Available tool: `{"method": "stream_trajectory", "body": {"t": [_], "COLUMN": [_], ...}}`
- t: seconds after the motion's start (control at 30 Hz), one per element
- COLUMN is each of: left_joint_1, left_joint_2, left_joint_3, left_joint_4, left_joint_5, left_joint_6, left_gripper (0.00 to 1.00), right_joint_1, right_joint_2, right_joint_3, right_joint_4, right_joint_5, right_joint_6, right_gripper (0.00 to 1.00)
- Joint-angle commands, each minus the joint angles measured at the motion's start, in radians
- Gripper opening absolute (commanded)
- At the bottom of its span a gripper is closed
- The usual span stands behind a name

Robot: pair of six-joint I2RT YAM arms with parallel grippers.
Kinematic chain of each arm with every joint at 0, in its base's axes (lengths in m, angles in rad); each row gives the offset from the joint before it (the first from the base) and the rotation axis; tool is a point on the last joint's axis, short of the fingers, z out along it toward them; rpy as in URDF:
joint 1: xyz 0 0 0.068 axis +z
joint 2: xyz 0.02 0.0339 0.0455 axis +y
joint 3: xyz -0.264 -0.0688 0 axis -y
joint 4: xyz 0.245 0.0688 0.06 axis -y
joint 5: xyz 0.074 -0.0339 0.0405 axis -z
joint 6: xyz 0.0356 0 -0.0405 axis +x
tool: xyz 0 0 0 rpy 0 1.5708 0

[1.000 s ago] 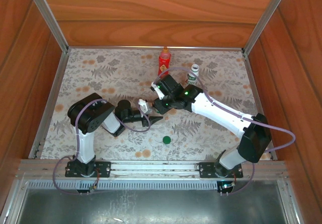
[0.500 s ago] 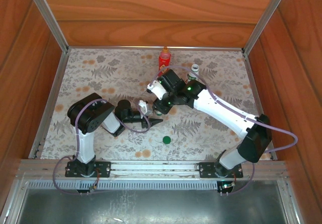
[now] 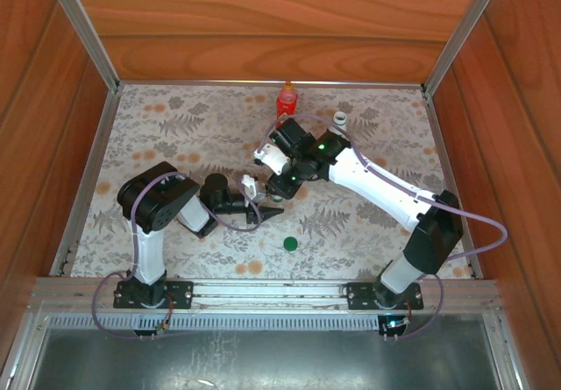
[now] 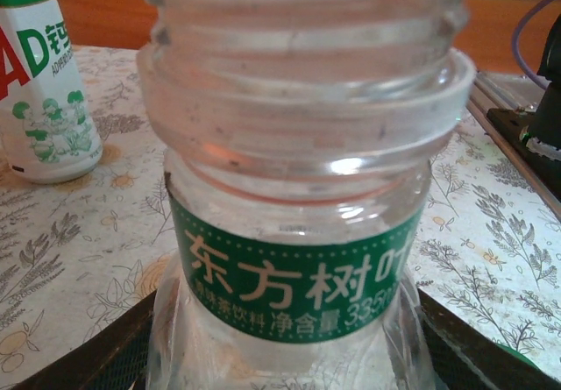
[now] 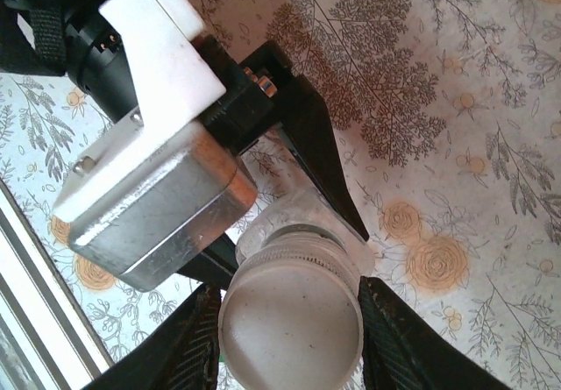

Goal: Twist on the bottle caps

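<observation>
1. The right gripper [image 5: 289, 309] is clamped on the white cap [image 5: 289, 329], one finger on each side, and it's pointing down at the mouth of the clear bottle [image 4: 298, 232].
2. The left gripper [image 4: 285, 368] is clenched around that bottle's lower body, holding it upright roughly mid-table [image 3: 175, 127], just in front of the left arm. On the right wrist cam I can see its black fingers hugging the bottle under the cap.
3. So as I read it, the step in hand is capping the clear bottle. The cap sits right over the neck and looks lined up. I can't tell if it has caught the threads yet. The left wrist cam shows bare threads on the neck, but the very top is cut off.
4. My guess for the next move is to press the cap down square, then twist the right wrist while the left grip stops the bottle spinning. It'll probably take a few regrasps. If the cap goes on tilted, it'll cross-thread.
5. Further out, a green cap [image 3: 290, 243] lies loose on the table, nearer the arm bases. The white bottle [image 4: 39, 101] stands behind the right arm and the red bottle [image 3: 286, 102] is at the back edge. I can't tell if either is capped, but the loose cap suggests there's more to do.
</observation>
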Motion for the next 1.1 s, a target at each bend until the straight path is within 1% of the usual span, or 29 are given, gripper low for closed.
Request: {"method": "stream_trajectory", "body": {"t": [0.0,0.47,0.7,0.77,0.87,1.07], "left_joint_1": [0.004,0.004,0.004,0.004,0.004,0.003], "left_joint_2": [-0.007,-0.005,-0.004,-0.004,-0.003,-0.003], "left_joint_3": [-0.001,0.001,0.002,0.002,0.002,0.005], "left_joint_4": [-0.038,-0.041,-0.042,-0.042,-0.043,-0.045], "left_joint_5": [0.029,0.030,0.031,0.032,0.031,0.031], "left_joint_6": [-0.006,-0.006,-0.006,-0.005,-0.005,-0.009], "left_gripper": [0.60,0.60,0.60,0.60,0.60,0.60], "right_joint_1": [-0.007,-0.009,-0.010,-0.010,-0.010,-0.010], "right_joint_2": [0.011,0.040,0.044,0.076,0.076,0.078], "right_joint_3": [0.029,0.041,0.052,0.057,0.058,0.070], "right_joint_4": [-0.044,-0.049,-0.066,-0.073,-0.080,-0.093], "right_joint_5": [0.019,0.008,0.030,0.034,0.042,0.019], "right_joint_6": [0.006,0.015,0.021,0.020,0.012,0.019], "right_gripper": [0.38,0.39,0.38,0.38,0.39,0.39]}}
